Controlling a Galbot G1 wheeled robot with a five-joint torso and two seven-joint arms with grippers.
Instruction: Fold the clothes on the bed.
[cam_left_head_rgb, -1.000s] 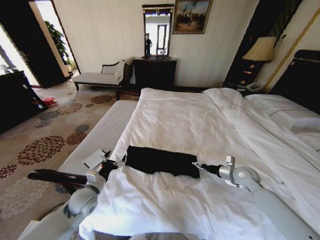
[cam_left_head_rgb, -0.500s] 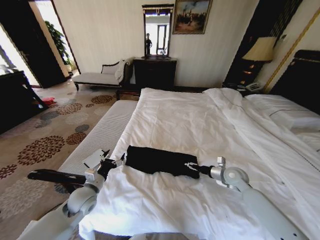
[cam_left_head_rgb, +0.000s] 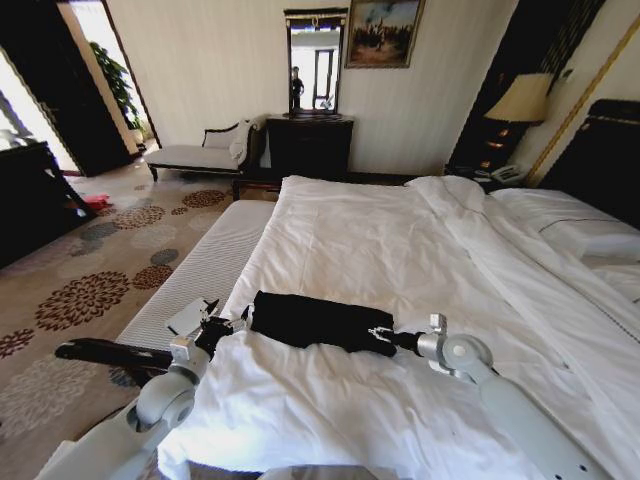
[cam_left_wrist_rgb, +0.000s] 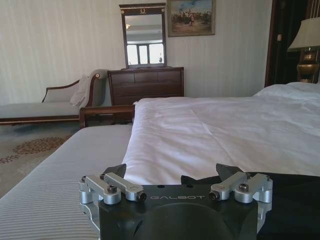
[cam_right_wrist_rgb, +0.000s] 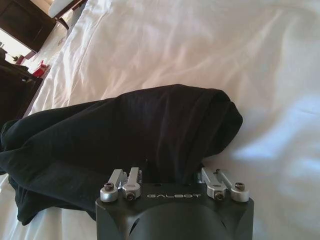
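In the head view the black T-shirt (cam_left_head_rgb: 322, 322) lies as a long folded strip across the bed (cam_left_head_rgb: 400, 250), near its foot edge on the white duvet. The left gripper (cam_left_head_rgb: 232, 327) sits just beside the strip's left end; the right gripper (cam_left_head_rgb: 381, 335) has moved in from just off the strip's right end and now meets it. In the left wrist view "GALBOT" is printed on the gripper body, the fingers (cam_left_wrist_rgb: 120, 170) stand apart, and the shirt's dark cloth lies just beyond them at the bed's edge. In the right wrist view "GALBOT" reads again, the fingers (cam_right_wrist_rgb: 131, 179) spread apart against the shirt's rolled end.
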